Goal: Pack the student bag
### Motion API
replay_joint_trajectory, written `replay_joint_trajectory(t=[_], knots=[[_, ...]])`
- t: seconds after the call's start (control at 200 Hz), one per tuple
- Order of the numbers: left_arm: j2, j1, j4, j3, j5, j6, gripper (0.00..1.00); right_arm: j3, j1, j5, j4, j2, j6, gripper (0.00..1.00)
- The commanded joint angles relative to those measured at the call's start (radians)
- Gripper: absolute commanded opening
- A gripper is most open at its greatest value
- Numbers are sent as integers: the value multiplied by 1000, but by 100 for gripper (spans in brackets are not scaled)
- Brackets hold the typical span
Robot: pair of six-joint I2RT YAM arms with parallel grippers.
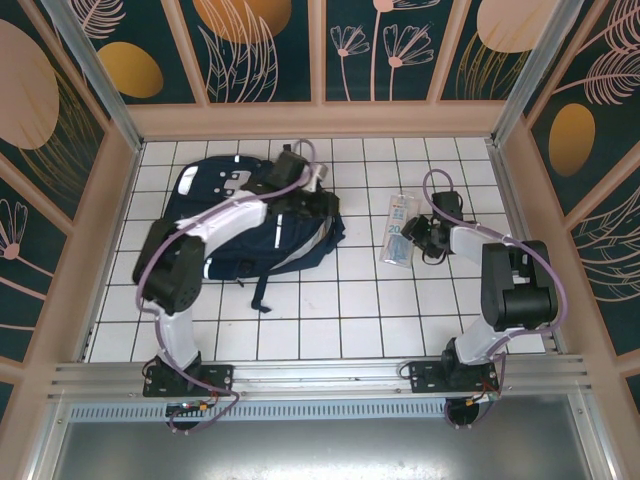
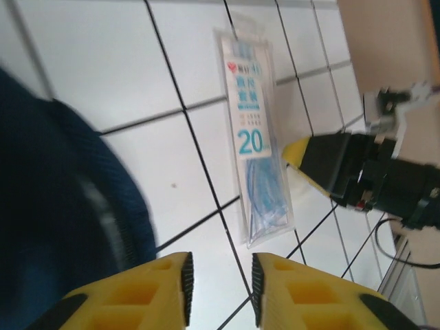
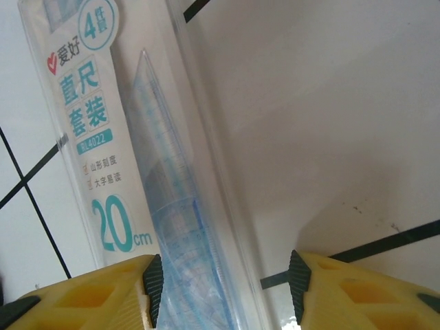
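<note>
The white-tiled surface [image 1: 300, 320] has dark grout lines. The student bag [image 1: 300, 242] lies flat toward its far left corner, with a strap trailing toward the near edge. A clear ruler packet [image 1: 398, 230] marked "20 cm" lies right of centre, apart from the bag

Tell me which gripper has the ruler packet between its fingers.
The right gripper: the ruler packet lies partly between its open fingers. The left gripper is open beside the student bag.

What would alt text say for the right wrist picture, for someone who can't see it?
A clear ruler pack labelled 20 cm lies on a white tiled table. Its lower part runs between the yellow fingers of the open right gripper at the bottom edge.
</note>
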Motion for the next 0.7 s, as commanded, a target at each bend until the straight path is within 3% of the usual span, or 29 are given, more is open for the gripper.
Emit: replay_joint_trajectory(t=[0.0,0.345,0.695], knots=[[121,-60,26,91,-18,-27,23,-22,-14,-71,61,18,-33,53],[447,-145,-27,349,-40,-21,20,-42,-12,-175,107,37,-58,51],[518,-163,-34,377,-23,-34,17,-43,6,-339,195,60,-52,50]])
